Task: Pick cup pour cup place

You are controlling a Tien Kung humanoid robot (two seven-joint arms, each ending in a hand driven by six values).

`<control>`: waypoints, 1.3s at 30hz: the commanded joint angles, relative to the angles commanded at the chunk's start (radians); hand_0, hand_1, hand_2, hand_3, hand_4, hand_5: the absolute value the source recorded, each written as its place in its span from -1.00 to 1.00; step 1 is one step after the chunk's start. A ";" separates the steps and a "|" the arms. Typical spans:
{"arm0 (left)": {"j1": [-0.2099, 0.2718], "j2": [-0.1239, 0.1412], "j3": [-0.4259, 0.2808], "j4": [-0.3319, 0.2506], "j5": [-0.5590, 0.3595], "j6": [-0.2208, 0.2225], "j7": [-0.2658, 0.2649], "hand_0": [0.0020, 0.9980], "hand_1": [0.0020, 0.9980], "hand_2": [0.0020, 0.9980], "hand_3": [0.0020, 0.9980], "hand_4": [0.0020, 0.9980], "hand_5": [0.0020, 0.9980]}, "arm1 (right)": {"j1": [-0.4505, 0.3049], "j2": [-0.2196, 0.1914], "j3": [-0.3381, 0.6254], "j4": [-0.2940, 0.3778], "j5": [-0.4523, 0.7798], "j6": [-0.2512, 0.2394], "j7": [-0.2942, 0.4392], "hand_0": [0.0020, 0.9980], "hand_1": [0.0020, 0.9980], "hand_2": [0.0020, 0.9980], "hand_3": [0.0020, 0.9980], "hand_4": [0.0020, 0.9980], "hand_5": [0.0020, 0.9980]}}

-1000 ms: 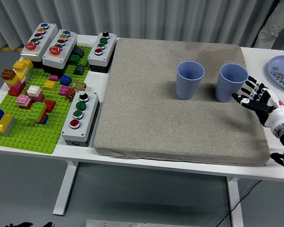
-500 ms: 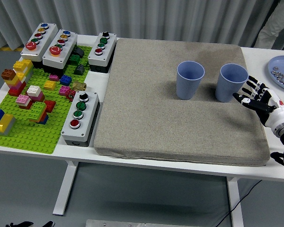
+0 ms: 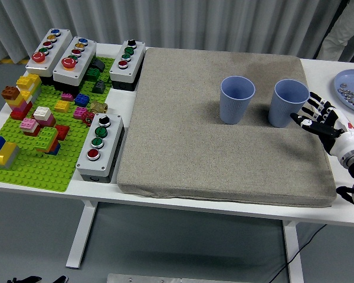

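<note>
Two blue cups stand upright on the grey mat. The left cup is near the mat's middle back, and the right cup stands close to the mat's right edge. My right hand comes in from the right edge, fingers spread, just right of the right cup and a little apart from it, holding nothing. The left hand just shows at the bottom left edge.
A green brick baseplate with several coloured bricks fills the left of the table, with several button boxes around it. A blue plate with small items sits at the far right. A person's leg shows at top right.
My right hand has barely moved. The cups have not moved.
</note>
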 joint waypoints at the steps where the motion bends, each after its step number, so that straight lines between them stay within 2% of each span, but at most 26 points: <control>1: 0.000 0.000 0.001 0.000 0.000 0.000 0.000 0.54 0.53 0.66 0.37 0.01 1.00 | 0.001 0.001 -0.002 -0.001 0.001 0.000 0.000 0.87 0.77 0.92 0.85 0.70 -0.53; 39: -0.012 0.001 0.017 0.000 -0.015 -0.001 -0.005 0.54 0.53 0.66 0.36 0.01 1.00 | 0.045 0.020 -0.022 -0.049 0.012 -0.002 0.004 0.86 0.76 0.91 0.83 0.70 -0.52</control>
